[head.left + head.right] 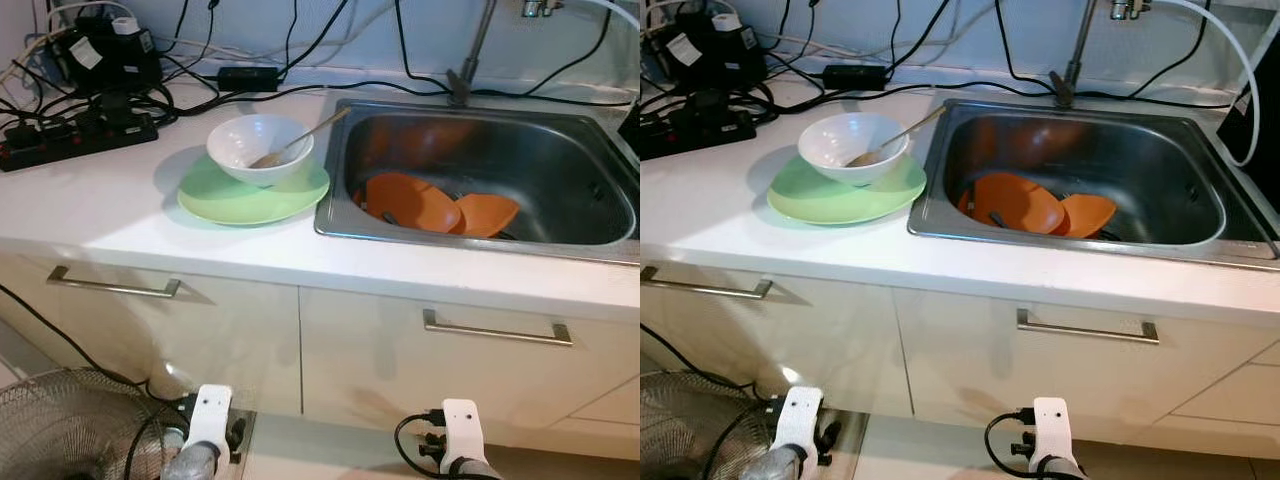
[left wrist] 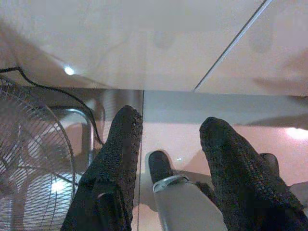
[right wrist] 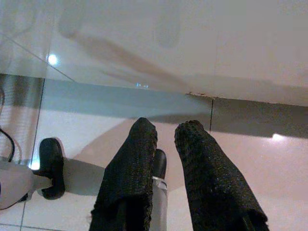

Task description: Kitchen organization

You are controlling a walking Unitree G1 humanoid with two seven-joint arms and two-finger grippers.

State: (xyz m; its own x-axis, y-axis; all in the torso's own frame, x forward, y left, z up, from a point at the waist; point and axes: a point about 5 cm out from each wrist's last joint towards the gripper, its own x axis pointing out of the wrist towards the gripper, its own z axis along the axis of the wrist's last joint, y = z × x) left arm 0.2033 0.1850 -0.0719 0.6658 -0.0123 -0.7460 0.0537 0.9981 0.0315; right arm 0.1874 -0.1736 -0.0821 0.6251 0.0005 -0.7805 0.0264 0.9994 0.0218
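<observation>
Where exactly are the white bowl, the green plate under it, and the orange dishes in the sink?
white bowl [image 1: 243,143]: left eye view, on its inner wall.
green plate [image 1: 225,204]: left eye view, on its bare front rim.
orange dishes [image 1: 415,202]: left eye view, on the larger one's face.

Bare counter [image 1: 120,210] front, cables [image 1: 110,100] crowd back, fan [image 1: 60,430] on floor

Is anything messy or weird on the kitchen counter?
A bit. A power strip and tangled black cables lie on the counter near the sink. Orange dishes sit jumbled inside it. Nothing looks spilled.
</observation>
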